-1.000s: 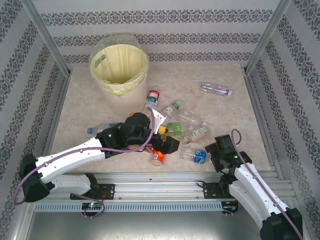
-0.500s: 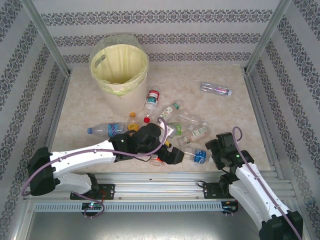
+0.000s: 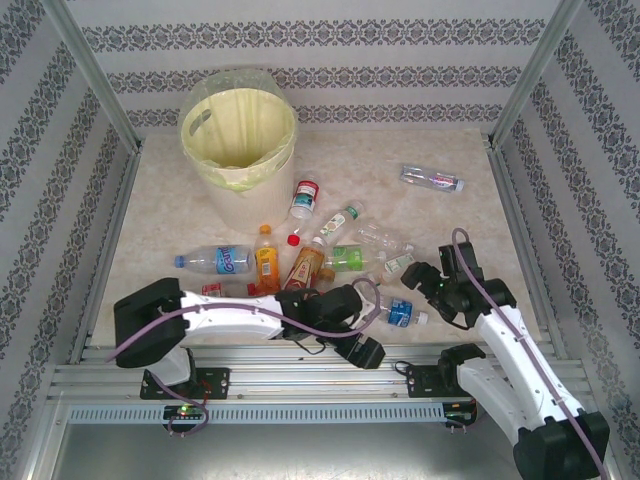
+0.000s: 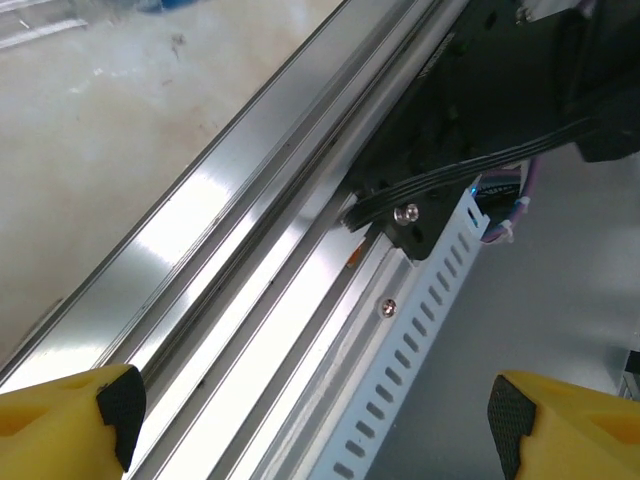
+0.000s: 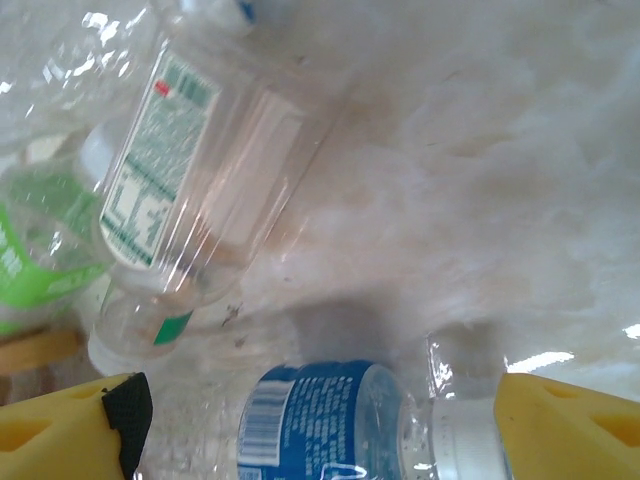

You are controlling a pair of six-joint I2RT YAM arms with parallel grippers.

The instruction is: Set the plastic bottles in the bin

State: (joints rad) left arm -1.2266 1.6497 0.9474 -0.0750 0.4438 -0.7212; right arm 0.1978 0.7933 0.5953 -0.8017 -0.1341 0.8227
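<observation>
Several plastic bottles lie mid-table: a blue-label clear one (image 3: 218, 260), two orange ones (image 3: 266, 262) (image 3: 305, 265), a red-label one (image 3: 304, 198), a green one (image 3: 345, 258). Another lies apart at the far right (image 3: 432, 179). The cream bin (image 3: 238, 130) with its pale yellow bag stands at the far left. My left gripper (image 3: 367, 353) (image 4: 310, 420) hangs open over the near metal rail with nothing between its fingers. My right gripper (image 3: 426, 288) (image 5: 315, 425) is open, low over a blue-label bottle (image 3: 400, 313) (image 5: 335, 420) lying between its fingertips, white cap by the right finger.
Aluminium rails (image 3: 300, 365) (image 4: 250, 260) run along the near table edge under the left gripper. Patterned walls and metal posts close in the table on three sides. A clear green-label bottle (image 5: 180, 170) lies just beyond the right gripper. Bare tabletop lies right of the bin.
The left arm has swung out of the bottle pile back to the near rail, uncovering the orange bottles. The right gripper has risen over the blue-label bottle and opened wider.
</observation>
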